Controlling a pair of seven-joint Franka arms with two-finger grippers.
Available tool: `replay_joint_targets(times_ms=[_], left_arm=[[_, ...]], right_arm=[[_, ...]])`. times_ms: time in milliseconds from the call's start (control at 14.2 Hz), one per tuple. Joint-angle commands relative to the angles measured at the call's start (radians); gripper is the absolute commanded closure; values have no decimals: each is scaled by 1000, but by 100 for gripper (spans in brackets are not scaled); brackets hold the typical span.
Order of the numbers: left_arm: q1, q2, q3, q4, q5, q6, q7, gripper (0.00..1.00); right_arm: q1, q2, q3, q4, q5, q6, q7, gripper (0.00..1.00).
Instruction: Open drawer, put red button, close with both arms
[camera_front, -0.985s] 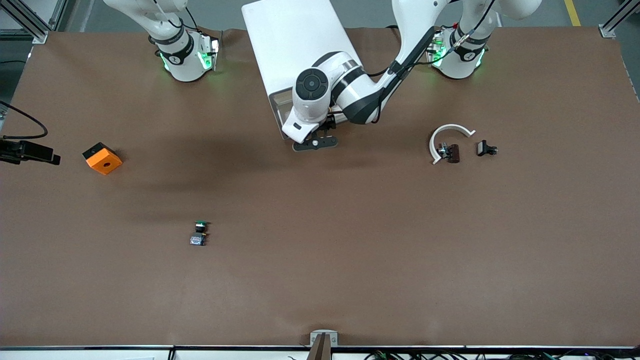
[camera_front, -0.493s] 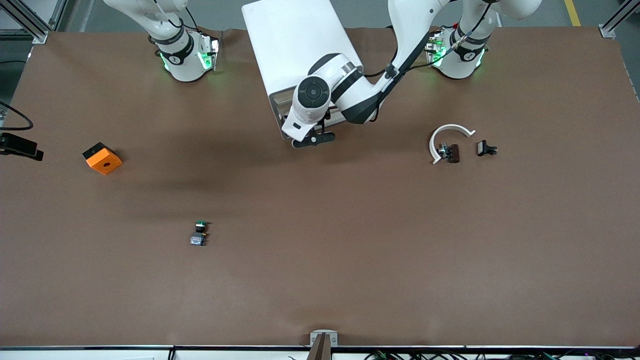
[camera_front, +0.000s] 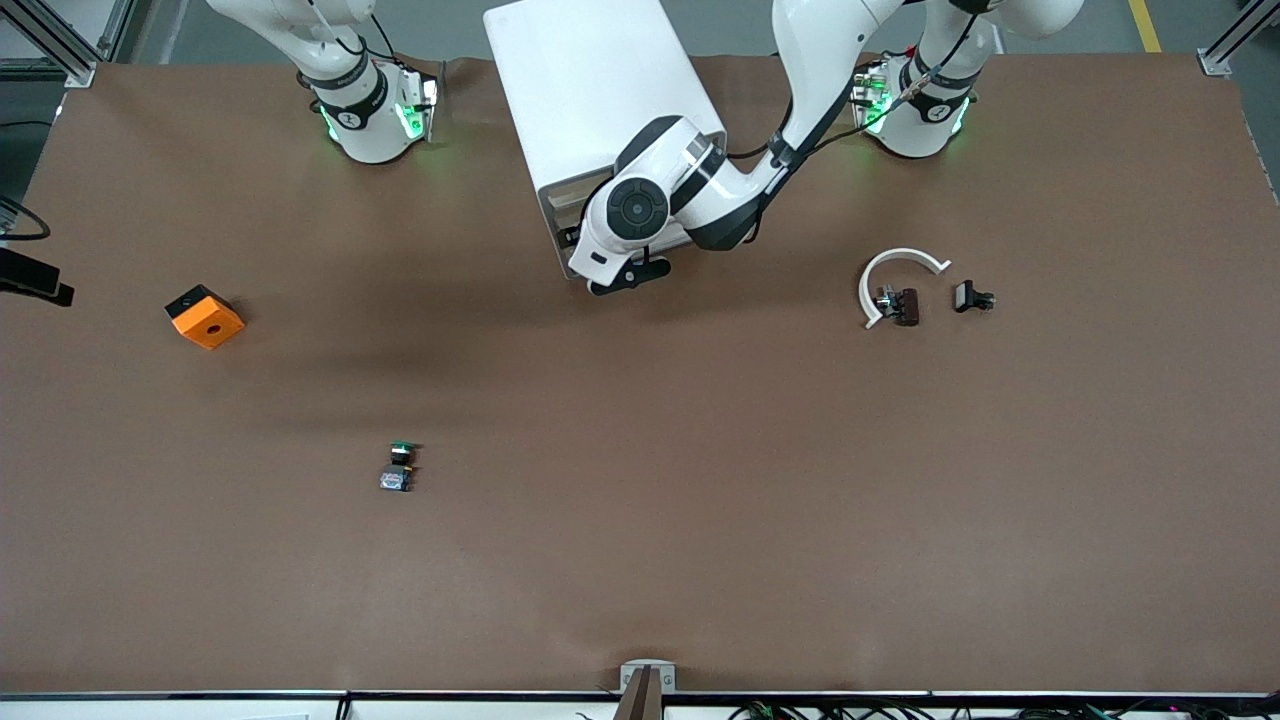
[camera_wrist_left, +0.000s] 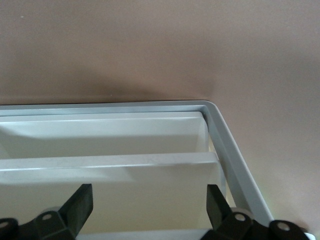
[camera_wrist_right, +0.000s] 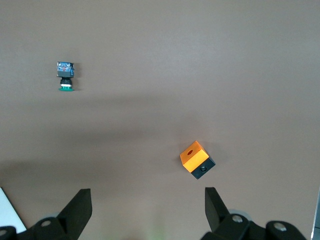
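**Two open grippers, nothing held, red button out of sight**

Two white arms share one wide brown table, which fills nearly the whole front view; strips of grey floor and aluminium framing show along the top edge.

Largest on it is the white cabinet, standing between the two bases. The left arm's wrist covers most of its beige front, so the four drawers cannot be told apart in the front view. In the left wrist view, pale drawer edges sit inside the cabinet's grey frame, but which drawer is which cannot be told, nor how far any stands out.

The left gripper is at the cabinet's front, fingers spread wide with nothing between them. The right gripper hangs spread and empty over the table toward the right arm's end; in the front view only a dark part at the picture's edge shows there.

A white curved piece lies toward the left arm's end, with a small dark part touching it and another small black part just beside. An orange block with a black end lies toward the right arm's end. The green-capped button lies on its side, nearer the front camera than the block. The red button appears in no view.
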Motion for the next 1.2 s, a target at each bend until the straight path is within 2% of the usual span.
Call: replay_joint_targets(times_ms=[0, 211, 422, 633, 774, 985, 1126], left_arm=[[-3, -6, -6, 3, -8, -21, 4, 0], [17, -7, 1, 39, 145, -19, 9, 0], [92, -15, 1, 110, 301, -22, 0, 0], [187, -37, 3, 162, 557, -24, 4, 0], [267, -73, 3, 161, 605, -33, 15, 0], [368, -164, 3, 162, 628, -190, 175, 0], [451, -219, 3, 162, 630, -237, 262, 0]], right_arm=[[-10, -55, 5, -12, 27, -10, 9, 0], [-32, -58, 2, -15, 63, -21, 6, 0], [-29, -82, 4, -26, 61, -23, 0, 0], [-29, -99, 5, -33, 61, -33, 0, 0], [-23, -130, 9, -73, 61, -35, 7, 0], [-24, -183, 9, -153, 61, -7, 7, 0], [3, -226, 7, -210, 60, 17, 32, 0]])
